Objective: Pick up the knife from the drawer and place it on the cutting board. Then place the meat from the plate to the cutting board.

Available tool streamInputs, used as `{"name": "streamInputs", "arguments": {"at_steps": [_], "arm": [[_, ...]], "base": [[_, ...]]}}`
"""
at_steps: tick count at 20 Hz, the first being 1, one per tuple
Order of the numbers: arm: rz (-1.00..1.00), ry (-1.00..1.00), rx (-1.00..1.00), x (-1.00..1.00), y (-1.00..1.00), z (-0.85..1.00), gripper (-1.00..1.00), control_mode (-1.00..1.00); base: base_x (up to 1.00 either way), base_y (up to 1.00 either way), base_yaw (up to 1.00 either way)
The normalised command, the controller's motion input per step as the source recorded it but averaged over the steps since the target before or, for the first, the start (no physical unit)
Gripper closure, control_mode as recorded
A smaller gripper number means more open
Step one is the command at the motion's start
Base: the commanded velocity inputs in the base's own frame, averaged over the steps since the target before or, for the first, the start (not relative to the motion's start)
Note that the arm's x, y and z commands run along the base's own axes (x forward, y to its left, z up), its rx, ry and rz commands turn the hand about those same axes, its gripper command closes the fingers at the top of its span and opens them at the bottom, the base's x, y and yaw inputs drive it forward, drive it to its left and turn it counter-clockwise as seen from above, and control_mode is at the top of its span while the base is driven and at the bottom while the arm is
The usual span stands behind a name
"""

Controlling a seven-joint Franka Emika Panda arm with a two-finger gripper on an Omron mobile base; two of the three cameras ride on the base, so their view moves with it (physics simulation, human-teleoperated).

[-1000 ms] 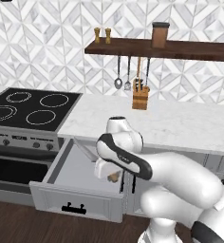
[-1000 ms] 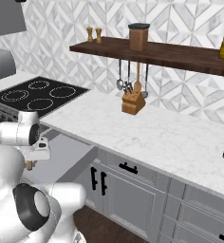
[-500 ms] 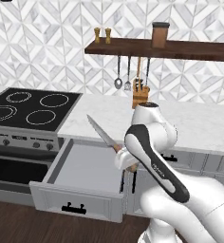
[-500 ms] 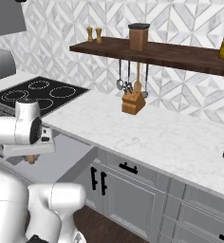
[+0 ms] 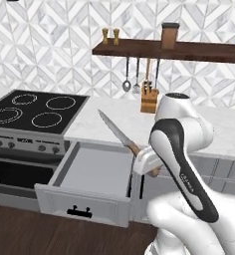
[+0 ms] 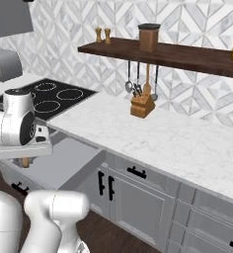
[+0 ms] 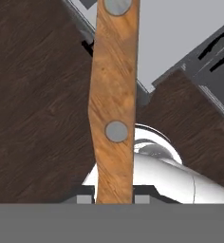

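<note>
Broadly, the white marble counter (image 6: 153, 133) runs from the black stovetop (image 5: 32, 110) off to the right, its near edge bare along most of that run; a wooden knife block (image 6: 141, 105) stands far back by the wall, under the dark shelf (image 5: 169, 49); below the counter edge the drawer (image 5: 89, 177) stands pulled out toward the near side, its light-grey floor bare and its walls low, with the small black handle on the panelled front; dark wood floor lies beneath it. Above the drawer's right wall hangs the knife (image 5: 120, 137), clear of the drawer and held in the air; its long pointed silver blade slants up and to the left toward the stove, tip highest, and the light brown wooden handle, with two round silver rivets in the hand view, runs down into the gripper (image 5: 145, 164). That gripper is clamped on the handle near its lower end, fingers tight to both sides. White and dark-jointed, the arm arches up beside the counter edge, folds over at a rounded elbow, and reaches down to the hand just right of the drawer.
</note>
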Motion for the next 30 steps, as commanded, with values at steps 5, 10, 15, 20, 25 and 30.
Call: {"name": "streamInputs", "arguments": {"at_steps": [5,10,15,20,25,30], "arm": [[0.0,0.0,0.0,0.0,0.0,0.0,1.0,1.0],[0.0,0.0,0.0,0.0,0.0,0.0,1.0,1.0],[0.0,0.0,0.0,0.0,0.0,0.0,1.0,1.0],[0.0,0.0,0.0,0.0,0.0,0.0,1.0,1.0],[0.0,0.0,0.0,0.0,0.0,0.0,1.0,1.0],[0.0,0.0,0.0,0.0,0.0,0.0,1.0,1.0]], "base": [[-0.9,0.02,0.64],[-0.6,0.04,0.89],[-0.33,0.02,0.99],[-0.12,0.05,1.0],[-0.08,0.06,1.0],[-0.02,0.02,1.0]]}}
